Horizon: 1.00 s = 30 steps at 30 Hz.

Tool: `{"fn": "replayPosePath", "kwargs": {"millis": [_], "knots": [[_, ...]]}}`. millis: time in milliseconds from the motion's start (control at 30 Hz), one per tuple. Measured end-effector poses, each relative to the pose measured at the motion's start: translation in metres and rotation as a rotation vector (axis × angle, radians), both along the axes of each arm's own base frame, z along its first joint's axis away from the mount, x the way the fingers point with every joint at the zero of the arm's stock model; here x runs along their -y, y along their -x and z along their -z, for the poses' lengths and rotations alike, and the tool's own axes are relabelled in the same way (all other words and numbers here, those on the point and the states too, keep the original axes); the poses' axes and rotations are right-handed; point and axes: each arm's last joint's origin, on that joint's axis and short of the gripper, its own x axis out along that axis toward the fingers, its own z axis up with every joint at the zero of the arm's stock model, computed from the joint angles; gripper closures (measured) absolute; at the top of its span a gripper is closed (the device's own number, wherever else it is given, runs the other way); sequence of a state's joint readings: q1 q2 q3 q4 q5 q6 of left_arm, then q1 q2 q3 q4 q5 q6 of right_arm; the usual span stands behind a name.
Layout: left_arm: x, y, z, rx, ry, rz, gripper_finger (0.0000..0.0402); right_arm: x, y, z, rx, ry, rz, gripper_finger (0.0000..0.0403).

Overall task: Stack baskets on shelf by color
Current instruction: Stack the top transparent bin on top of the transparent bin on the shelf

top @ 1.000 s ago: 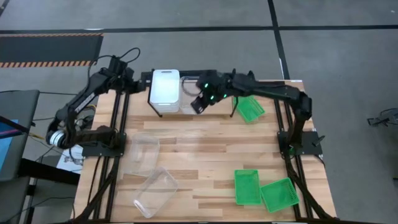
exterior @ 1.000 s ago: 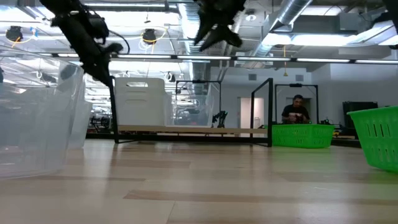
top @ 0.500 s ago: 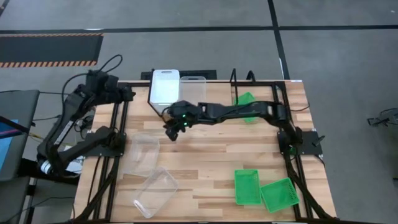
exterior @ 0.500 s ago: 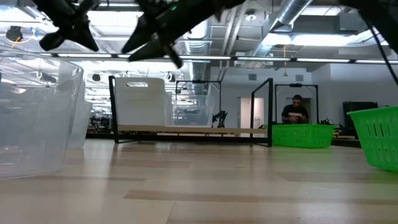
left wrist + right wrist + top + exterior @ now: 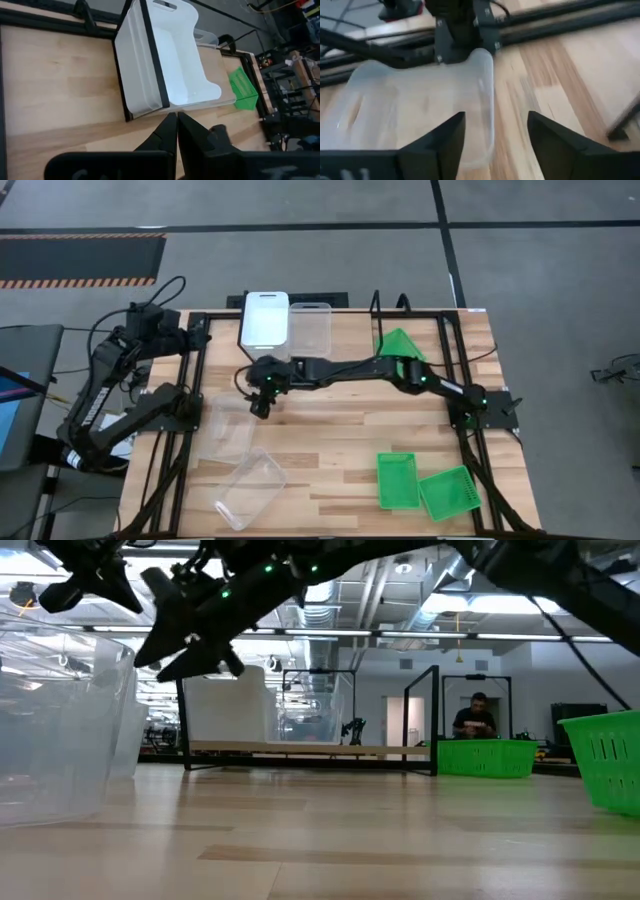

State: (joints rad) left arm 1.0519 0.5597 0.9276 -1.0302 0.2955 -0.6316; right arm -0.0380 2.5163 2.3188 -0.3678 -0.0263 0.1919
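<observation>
A white basket (image 5: pixel 265 320) and a clear basket (image 5: pixel 311 328) stand side by side on the shelf (image 5: pixel 241 340) at the table's far edge. A green basket (image 5: pixel 400 348) lies tilted right of the shelf. Two clear baskets (image 5: pixel 232 423) (image 5: pixel 250 487) lie on the table at the near left, two green baskets (image 5: pixel 398 478) (image 5: pixel 447 492) at the near right. My right gripper (image 5: pixel 261 402) is open and empty, above the table by the far right corner of the nearer-to-shelf clear basket (image 5: pixel 420 107). My left gripper (image 5: pixel 176 125) is shut and empty at the far left corner (image 5: pixel 197 337).
The shelf's thin black legs (image 5: pixel 183 720) stand at the far edge. My right arm (image 5: pixel 380 367) stretches across the middle of the table. A person (image 5: pixel 477 718) sits in the room beyond the table.
My right gripper has swung from the clear basket on the shelf toward the table's left and near edges and down, ending by the clear basket on the table. My left arm has drawn back toward the table's left edge, away from the shelf.
</observation>
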Motion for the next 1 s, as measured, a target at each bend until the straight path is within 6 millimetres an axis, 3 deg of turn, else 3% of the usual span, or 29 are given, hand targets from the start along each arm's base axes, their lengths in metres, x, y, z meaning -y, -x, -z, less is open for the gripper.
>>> {"fn": "replayPosePath", "kwargs": {"millis": [167, 533, 800, 1000], "knots": [[0.001, 0.000, 0.001, -0.003, 0.014, -0.004, 0.0401, -0.002, -0.004, 0.017, -0.045, 0.044, -0.014, 0.0157], [0.001, 0.000, 0.001, -0.006, 0.013, -0.007, 0.0401, -0.006, 0.003, 0.025, -0.168, 0.078, -0.043, 0.0177], [0.000, 0.001, 0.001, -0.011, 0.007, -0.010, 0.0401, -0.015, 0.031, 0.042, -0.512, 0.022, 0.016, 0.0201], [0.000, 0.001, 0.001, -0.021, -0.004, -0.001, 0.0401, -0.029, 0.053, 0.023, -0.665, -0.018, 0.059, 0.0220]]}}
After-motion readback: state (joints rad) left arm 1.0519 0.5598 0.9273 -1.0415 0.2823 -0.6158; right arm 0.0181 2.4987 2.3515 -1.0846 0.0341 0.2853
